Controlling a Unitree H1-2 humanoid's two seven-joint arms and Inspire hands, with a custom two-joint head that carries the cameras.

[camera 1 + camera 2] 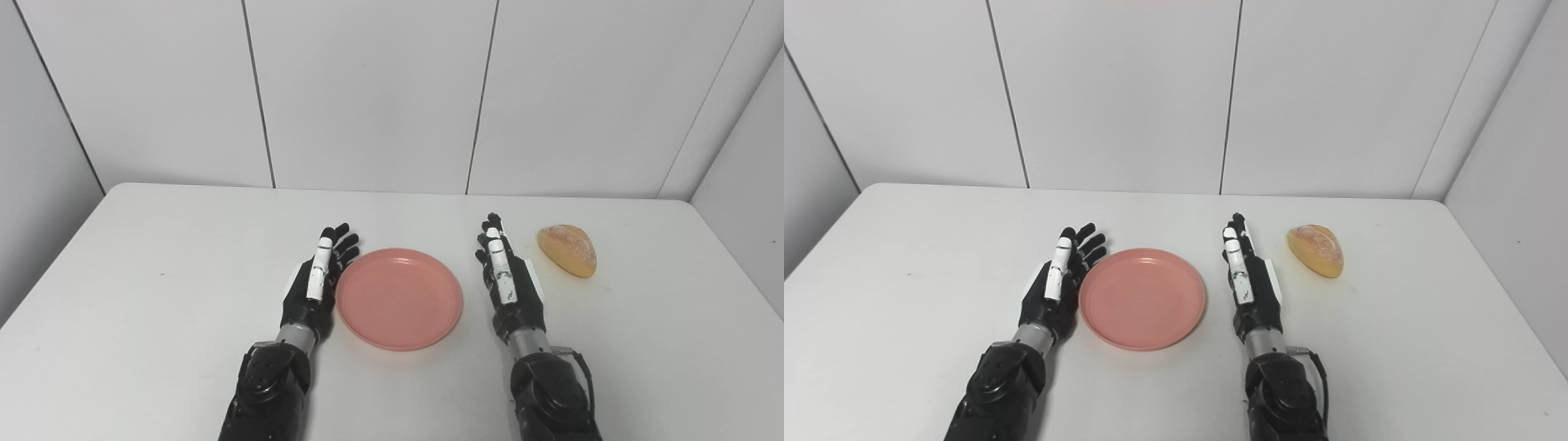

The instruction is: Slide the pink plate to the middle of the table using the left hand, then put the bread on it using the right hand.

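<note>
The pink plate is lying between both hands, roughly mid-surface, so sliding looks done. The left hand is resting against its rim, released, grasping nothing. The bread is waiting just beyond the released right hand, still unplaced.

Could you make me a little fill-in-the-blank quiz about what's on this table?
1. The plate between the two hands is ____ in colour.
2. The bread lies on the ____, not on the plate.
3. The left hand, fingers apart, sits right beside the plate's ____ edge.
4. The right hand holds ____.

Missing words: pink; table; left; nothing
</note>
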